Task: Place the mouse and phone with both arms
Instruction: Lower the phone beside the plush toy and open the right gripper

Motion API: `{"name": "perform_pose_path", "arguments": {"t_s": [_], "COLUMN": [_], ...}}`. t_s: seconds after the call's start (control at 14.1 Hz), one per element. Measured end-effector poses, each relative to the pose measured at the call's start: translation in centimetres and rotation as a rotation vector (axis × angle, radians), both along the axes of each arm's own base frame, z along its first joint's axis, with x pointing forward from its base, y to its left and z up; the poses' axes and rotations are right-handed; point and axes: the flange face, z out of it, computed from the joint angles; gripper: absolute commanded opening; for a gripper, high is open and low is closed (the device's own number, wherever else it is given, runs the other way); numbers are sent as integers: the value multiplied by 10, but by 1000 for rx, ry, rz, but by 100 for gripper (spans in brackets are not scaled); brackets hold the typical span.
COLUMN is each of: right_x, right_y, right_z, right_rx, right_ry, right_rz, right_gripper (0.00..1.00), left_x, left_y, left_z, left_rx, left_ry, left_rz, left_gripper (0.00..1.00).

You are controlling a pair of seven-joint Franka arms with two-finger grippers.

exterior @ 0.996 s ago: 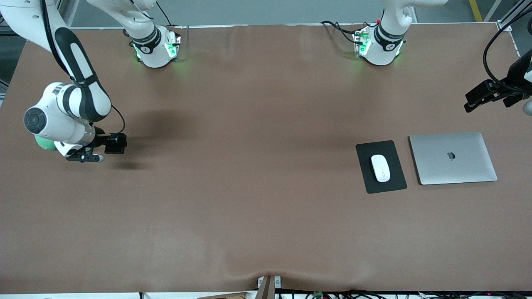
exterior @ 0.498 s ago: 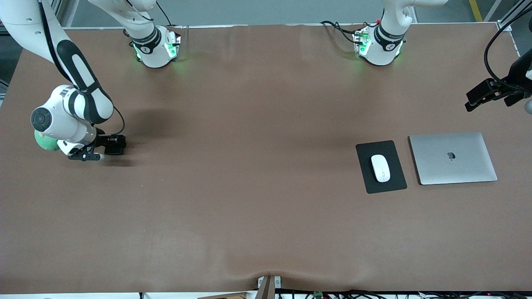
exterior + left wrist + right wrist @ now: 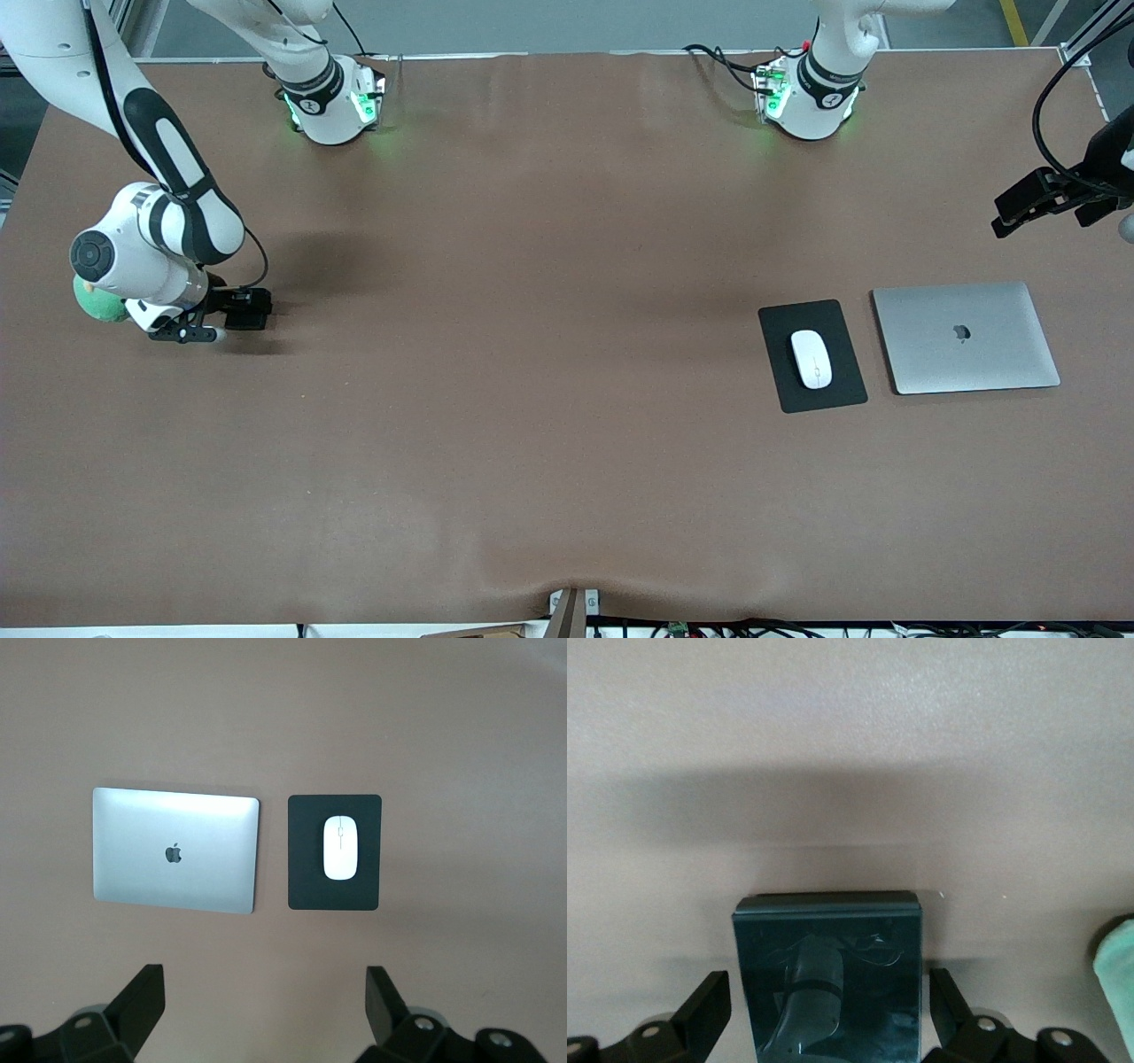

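The white mouse [image 3: 811,358] lies on a black mouse pad [image 3: 788,390] toward the left arm's end of the table; it also shows in the left wrist view [image 3: 339,847]. The black phone [image 3: 833,966] lies flat on the brown table between the fingers of my right gripper [image 3: 828,988], with a gap on each side. In the front view my right gripper [image 3: 182,335] is low over the table at the right arm's end and hides part of the phone. My left gripper [image 3: 1041,202] waits open and empty, high over the table's edge at the left arm's end [image 3: 266,979].
A closed silver laptop [image 3: 966,337] lies beside the mouse pad, toward the left arm's end. A green round object [image 3: 96,303] sits by the right arm's wrist and shows in the right wrist view [image 3: 1116,974]. Brown cloth [image 3: 532,399] covers the table.
My right gripper has come down toward the table and its shadow has merged under it. The left arm, mouse, pad and laptop have not moved.
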Motion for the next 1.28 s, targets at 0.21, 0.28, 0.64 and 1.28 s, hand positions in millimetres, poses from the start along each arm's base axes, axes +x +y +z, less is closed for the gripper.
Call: {"name": "perform_pose_path", "arguments": {"t_s": [0.21, 0.28, 0.64, 1.28], "right_x": [15, 24, 71, 129], "right_y": [5, 9, 13, 43], "right_z": [16, 27, 103, 236], "right_rx": [20, 34, 72, 76], "right_ry": [42, 80, 169, 146], "right_rz": [19, 28, 58, 134], "right_gripper": [100, 100, 100, 100], "left_x": [0, 0, 0, 2], "left_y": [0, 0, 0, -1], "left_z": [-1, -1, -2, -4], "left_rx": [0, 0, 0, 1], "left_ry": [2, 3, 4, 9], "left_rz": [0, 0, 0, 0], "left_gripper": [100, 100, 100, 100]}}
